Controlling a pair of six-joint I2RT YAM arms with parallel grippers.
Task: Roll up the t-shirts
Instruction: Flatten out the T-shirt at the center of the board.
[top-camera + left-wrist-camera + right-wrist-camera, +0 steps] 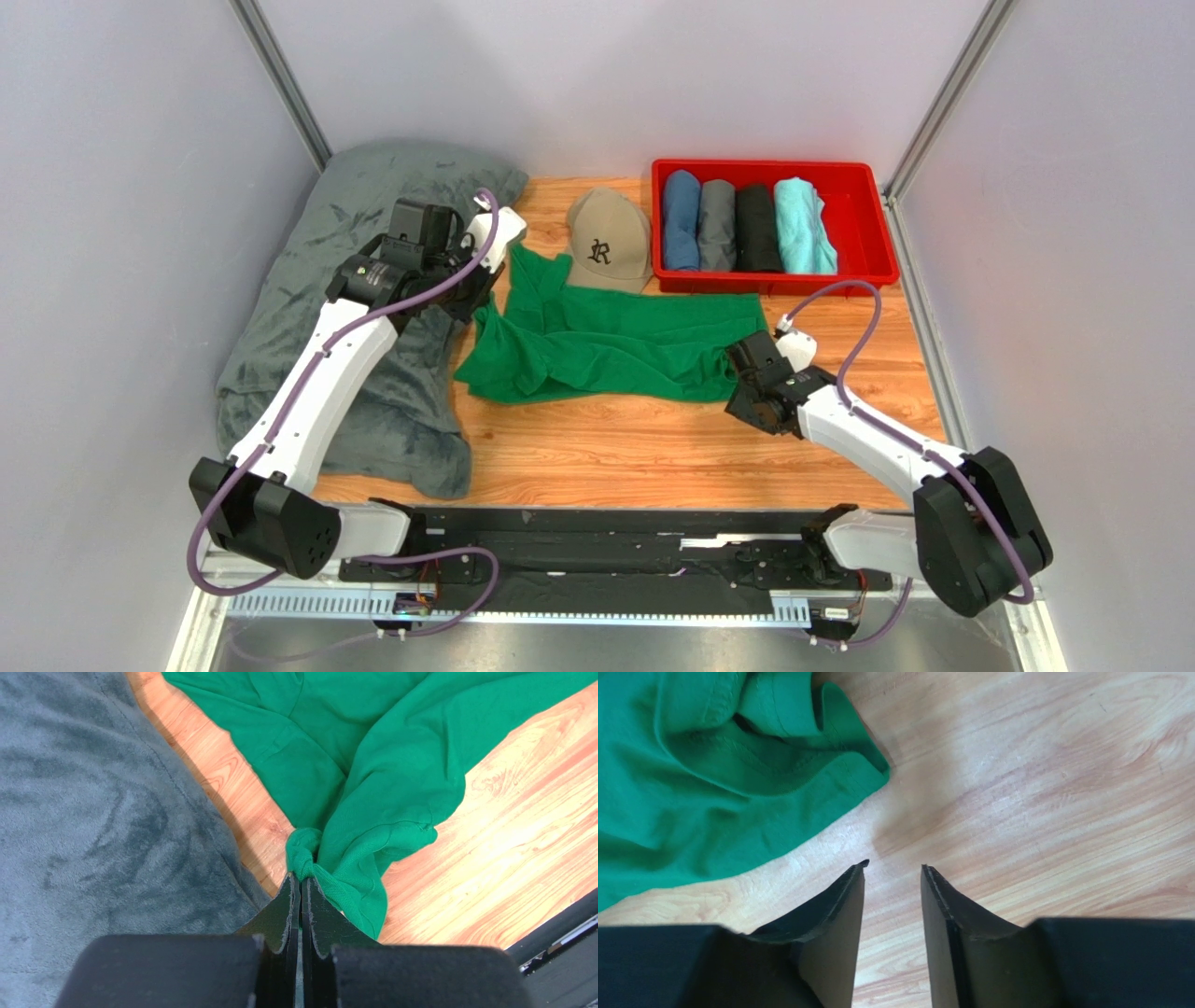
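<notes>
A bright green t-shirt point(603, 343) lies rumpled across the middle of the wooden table. My left gripper point(484, 273) is at its far left corner, shut on a bunched fold of the green t-shirt point(351, 798), which hangs from the tips of the left gripper point(303, 876). My right gripper point(744, 381) sits at the shirt's near right corner. In the right wrist view the right gripper point(894, 869) is open over bare wood, nothing between its jaws, and the green t-shirt point(710, 777) with its hem lies just to its left. Several rolled shirts point(744, 224) lie in the red bin.
A big dark-grey plush blanket point(330, 329) covers the table's left side, right beside the left gripper. A tan baseball cap point(608, 241) sits behind the shirt. The red bin point(877, 238) stands at the back right. Grey walls close in both sides.
</notes>
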